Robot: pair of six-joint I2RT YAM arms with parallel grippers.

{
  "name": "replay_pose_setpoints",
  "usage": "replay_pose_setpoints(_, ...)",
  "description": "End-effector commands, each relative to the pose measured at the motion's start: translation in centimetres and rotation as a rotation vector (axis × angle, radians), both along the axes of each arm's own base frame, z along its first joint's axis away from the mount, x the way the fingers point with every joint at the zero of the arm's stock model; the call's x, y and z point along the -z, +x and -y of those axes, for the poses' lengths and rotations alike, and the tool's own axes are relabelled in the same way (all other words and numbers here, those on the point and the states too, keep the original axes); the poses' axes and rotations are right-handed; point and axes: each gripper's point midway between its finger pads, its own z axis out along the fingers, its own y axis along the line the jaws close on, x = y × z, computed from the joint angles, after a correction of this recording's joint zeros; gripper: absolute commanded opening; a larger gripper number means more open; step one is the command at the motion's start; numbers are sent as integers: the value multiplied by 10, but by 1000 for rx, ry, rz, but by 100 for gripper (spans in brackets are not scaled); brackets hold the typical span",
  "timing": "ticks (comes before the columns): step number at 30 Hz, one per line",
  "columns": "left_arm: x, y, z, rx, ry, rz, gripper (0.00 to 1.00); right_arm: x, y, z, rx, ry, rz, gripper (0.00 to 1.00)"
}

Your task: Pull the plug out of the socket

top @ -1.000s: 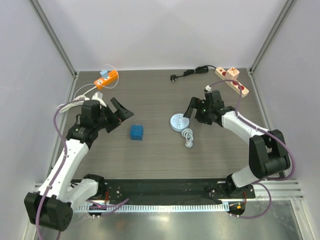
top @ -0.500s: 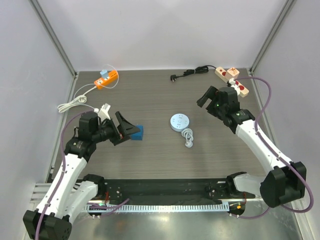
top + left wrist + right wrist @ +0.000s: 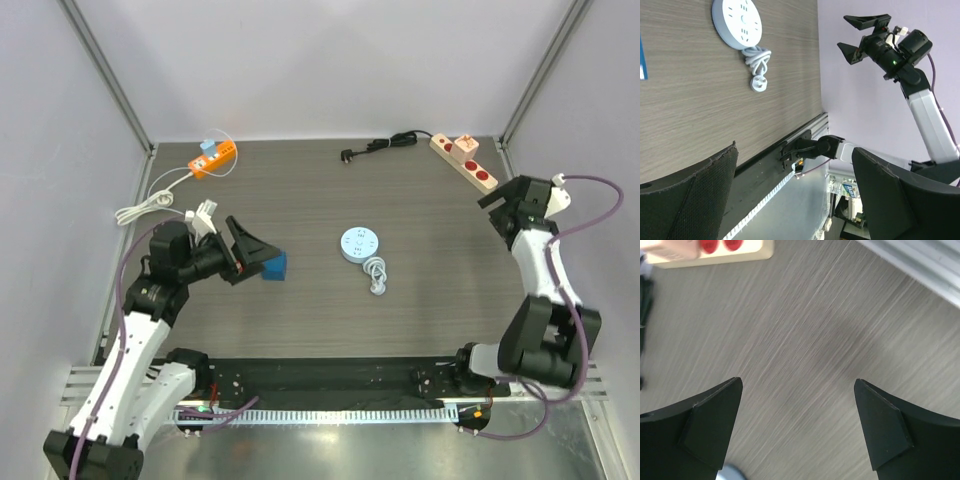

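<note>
**Approach step; nothing gripped yet.** Both pincers are released and empty. The left pincer (image 3: 255, 258) hangs left of the round socket (image 3: 355, 243), its tips beside a blue cube (image 3: 274, 266). The right pincer (image 3: 498, 210) hovers well right of that socket, over bare worktop (image 3: 330, 190) near the beige strip (image 3: 478, 172).

The plug (image 3: 466, 146) (judged to be the pale block on that strip, right of and behind the round socket) is seated. An orange strip (image 3: 215, 158), left of and behind the socket, also carries a corded plug, so the target is uncertain.

The next move probably calls for centring the right pincer over the block, closing on its sides and pulling straight out.

The worktop is matte grey wood grain. The walls (image 3: 320, 60) are plain and pale, with metal corner posts.
</note>
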Motion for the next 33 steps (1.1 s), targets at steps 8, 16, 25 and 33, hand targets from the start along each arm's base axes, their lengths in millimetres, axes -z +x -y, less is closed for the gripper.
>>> replay_pose_setpoints(8,-8,49,20,87,20,28,89,14,144,61,-204,-87,161,100)
replay_pose_setpoints(16,13,68,23,92,67,-11,88,41,217,93,-214,-64,165,97)
replay_pose_setpoints(25,26,71,25,114,83,-31,88,76,240,89,-308,-15,132,89)
replay_pose_setpoints(33,33,72,26,136,90,-40,88,104,239,75,-384,38,90,70)
